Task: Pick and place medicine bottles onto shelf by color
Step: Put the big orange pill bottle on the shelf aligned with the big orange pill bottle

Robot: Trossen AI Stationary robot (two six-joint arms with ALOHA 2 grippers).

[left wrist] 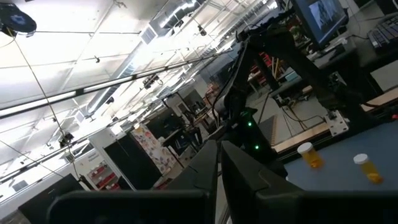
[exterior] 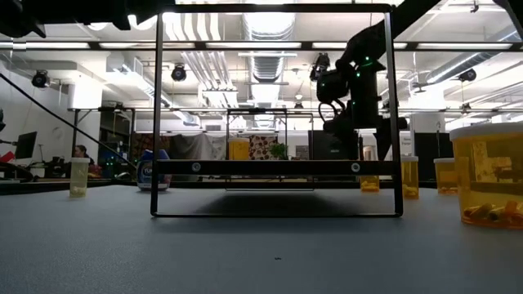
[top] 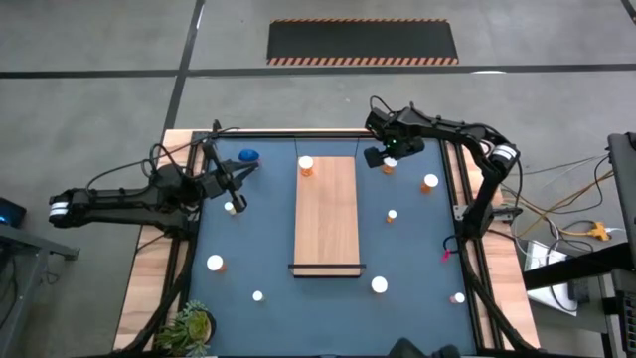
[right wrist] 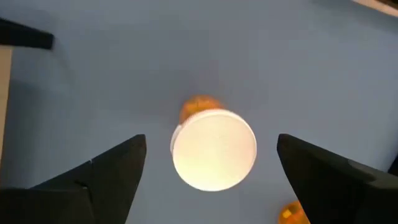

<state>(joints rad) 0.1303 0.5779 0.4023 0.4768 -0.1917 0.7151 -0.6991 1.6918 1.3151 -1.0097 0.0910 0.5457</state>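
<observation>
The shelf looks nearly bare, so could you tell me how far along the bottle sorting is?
Done: one orange bottle stands on the shelf. In hand: the right gripper hangs open above a white-capped bottle right of the shelf; the left gripper is shut, empty. Left: the blue bottle and the other orange bottles on the mat.

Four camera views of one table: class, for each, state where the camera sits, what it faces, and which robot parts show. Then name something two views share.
High view: overhead, facing straight down; both arms, the shelf, the blue bottle.
Low view: table height, facing level across into the room; both arms hang above.
Left wrist view: facing upward toward the ceiling; left gripper shut.
Right wrist view: facing down; right gripper open around a white-capped bottle.
Shared: that bottle also shows in the high view.
</observation>
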